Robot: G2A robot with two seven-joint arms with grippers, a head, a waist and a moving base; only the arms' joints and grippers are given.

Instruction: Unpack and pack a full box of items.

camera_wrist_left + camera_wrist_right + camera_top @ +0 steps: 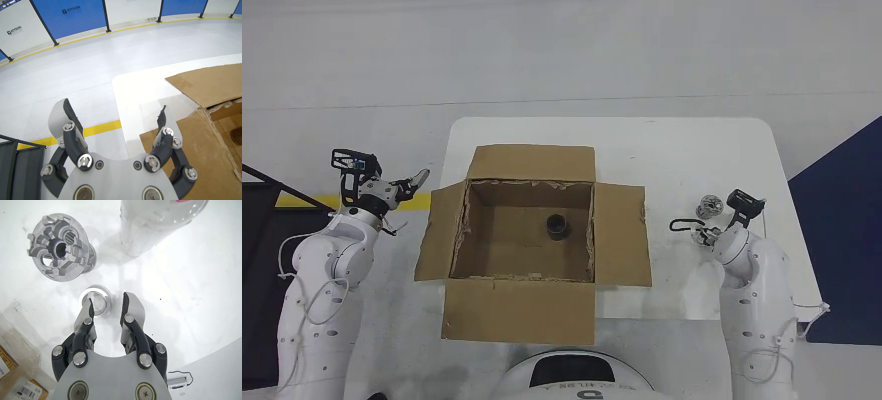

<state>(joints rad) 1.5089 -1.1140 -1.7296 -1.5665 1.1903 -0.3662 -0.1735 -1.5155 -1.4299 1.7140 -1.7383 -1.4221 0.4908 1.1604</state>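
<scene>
In the open box (530, 232) at the frame's centre, a small dark item (557, 226) is hard to make out. At right, the right fingers (91, 310), held apart, partly hide a metal ring (108, 304) near the flanged part (60, 247) on the bench (672, 150). The left fingers (72, 115) stand apart at the bench's left edge, beside open floor.

Left pincer (115, 103) and right pincer (107, 296) both stand parted.
</scene>
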